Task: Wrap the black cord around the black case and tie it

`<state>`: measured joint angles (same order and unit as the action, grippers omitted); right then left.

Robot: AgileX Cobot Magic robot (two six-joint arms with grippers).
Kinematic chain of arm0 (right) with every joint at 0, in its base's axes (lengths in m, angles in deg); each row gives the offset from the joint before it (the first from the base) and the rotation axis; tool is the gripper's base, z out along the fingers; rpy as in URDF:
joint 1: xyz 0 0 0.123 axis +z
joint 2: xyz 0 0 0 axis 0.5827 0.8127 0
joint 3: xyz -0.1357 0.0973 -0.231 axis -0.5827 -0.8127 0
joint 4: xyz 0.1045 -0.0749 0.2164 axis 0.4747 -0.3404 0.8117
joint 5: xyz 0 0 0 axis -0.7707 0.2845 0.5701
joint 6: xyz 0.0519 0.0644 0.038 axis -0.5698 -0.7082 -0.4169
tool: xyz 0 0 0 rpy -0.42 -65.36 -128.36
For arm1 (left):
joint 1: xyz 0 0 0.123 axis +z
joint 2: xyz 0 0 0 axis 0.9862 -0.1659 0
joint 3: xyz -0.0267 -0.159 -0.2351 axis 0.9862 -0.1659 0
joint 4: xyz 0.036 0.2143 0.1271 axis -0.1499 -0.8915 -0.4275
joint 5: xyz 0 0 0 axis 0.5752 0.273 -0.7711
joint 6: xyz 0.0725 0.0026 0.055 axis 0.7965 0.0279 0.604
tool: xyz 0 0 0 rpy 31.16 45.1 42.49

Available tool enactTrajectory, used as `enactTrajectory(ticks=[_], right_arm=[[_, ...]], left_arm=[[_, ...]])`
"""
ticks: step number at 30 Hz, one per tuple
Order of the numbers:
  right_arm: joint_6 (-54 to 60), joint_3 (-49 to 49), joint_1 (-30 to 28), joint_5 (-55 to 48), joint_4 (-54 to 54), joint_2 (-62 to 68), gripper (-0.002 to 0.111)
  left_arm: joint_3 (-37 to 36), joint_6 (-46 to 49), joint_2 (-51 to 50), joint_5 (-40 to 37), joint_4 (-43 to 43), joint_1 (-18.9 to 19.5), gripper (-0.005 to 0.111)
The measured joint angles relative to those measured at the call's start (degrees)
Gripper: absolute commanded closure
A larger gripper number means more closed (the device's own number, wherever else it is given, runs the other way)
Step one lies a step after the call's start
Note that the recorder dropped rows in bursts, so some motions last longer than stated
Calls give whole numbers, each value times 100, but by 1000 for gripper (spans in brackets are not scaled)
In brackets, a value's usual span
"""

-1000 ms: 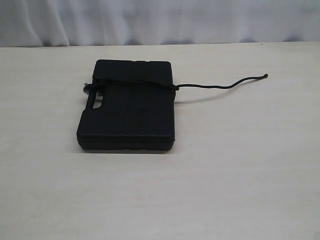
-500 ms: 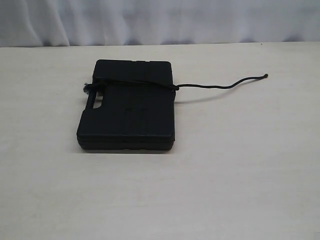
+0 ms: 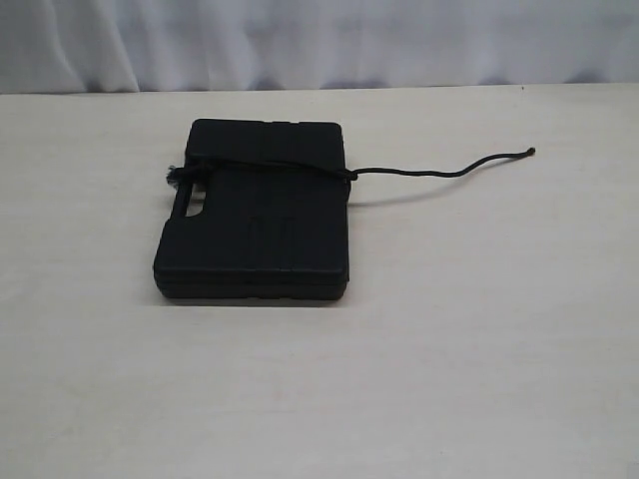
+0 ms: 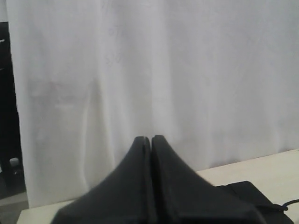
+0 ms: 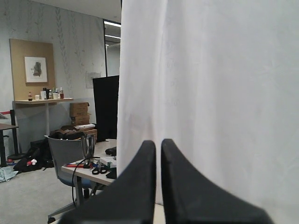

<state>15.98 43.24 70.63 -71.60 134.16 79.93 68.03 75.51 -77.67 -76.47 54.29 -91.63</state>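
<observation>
Jaws of the left gripper and right gripper press together on nothing, likely parked because the black cord already binds the black case, which lies well apart from them, ahead of the left pair.
</observation>
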Motion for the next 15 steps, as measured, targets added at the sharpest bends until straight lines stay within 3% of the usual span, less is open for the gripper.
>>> enactTrajectory(ticks=[15], right_arm=[[0,0,0,0,0,0,104]], left_arm=[[-912,-110,884,30,-48,1187,107]])
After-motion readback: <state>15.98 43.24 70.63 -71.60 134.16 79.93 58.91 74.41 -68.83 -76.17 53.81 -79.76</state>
